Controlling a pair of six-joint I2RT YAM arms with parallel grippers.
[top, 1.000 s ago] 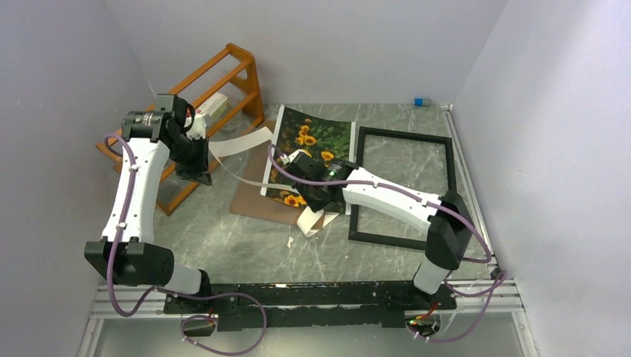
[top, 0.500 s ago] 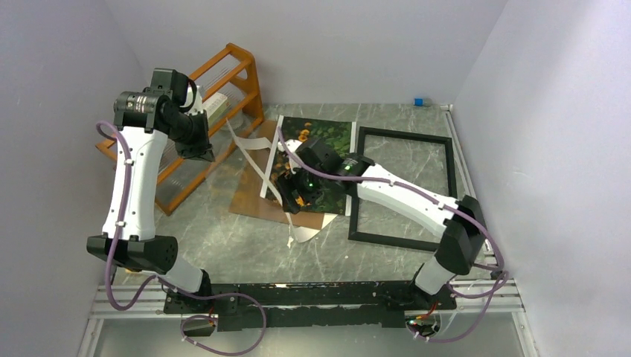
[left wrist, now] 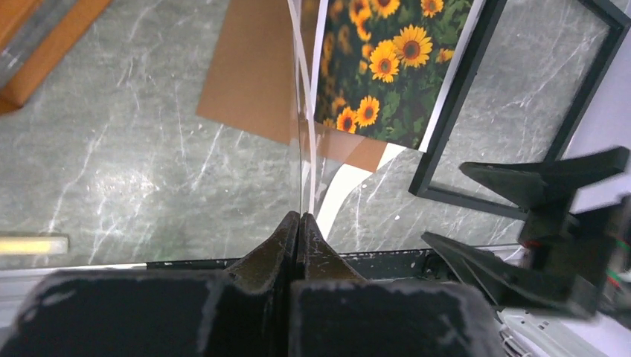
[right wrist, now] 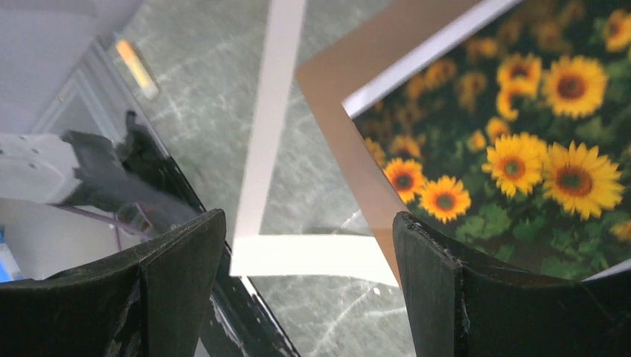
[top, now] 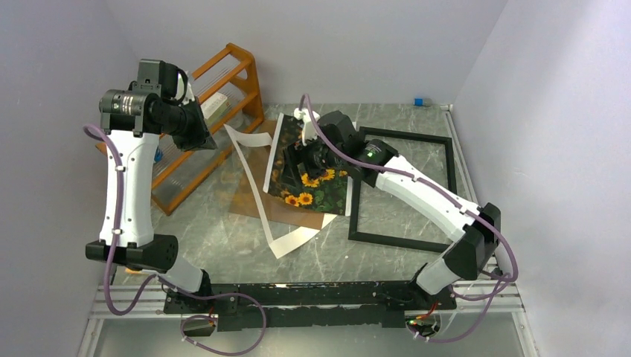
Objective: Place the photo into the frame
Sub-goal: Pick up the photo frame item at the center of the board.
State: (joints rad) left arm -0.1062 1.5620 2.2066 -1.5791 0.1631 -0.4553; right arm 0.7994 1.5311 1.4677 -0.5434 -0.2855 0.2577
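Overhead and wrist views, print not yet seated. We find the photo (top: 320, 190) lying face up on the brown backing board (top: 249, 197), outside the frame (top: 405, 134), with its right edge just beside the frame's left rail. The frame itself lies flat on the table (top: 223, 245), to the right. The right gripper (top: 294, 167) hangs above the photo's near-left part with its jaws wide apart and nothing between them, as the right wrist view confirms. The left gripper (top: 202, 137) is raised on the left, with its jaws pressed together on the thin edge of a clear sheet (left wrist: 300, 149). The white mat (top: 257, 201) runs alongside that sheet, and we cannot tell whether it is pinched too. We judge the step in hand to be bringing the right gripper to the clear sheet that the left gripper holds up. The next move calls for a grip on the thin sheet hanging from the left gripper. The print must then be carried to the right and squared to the rails before lowering.
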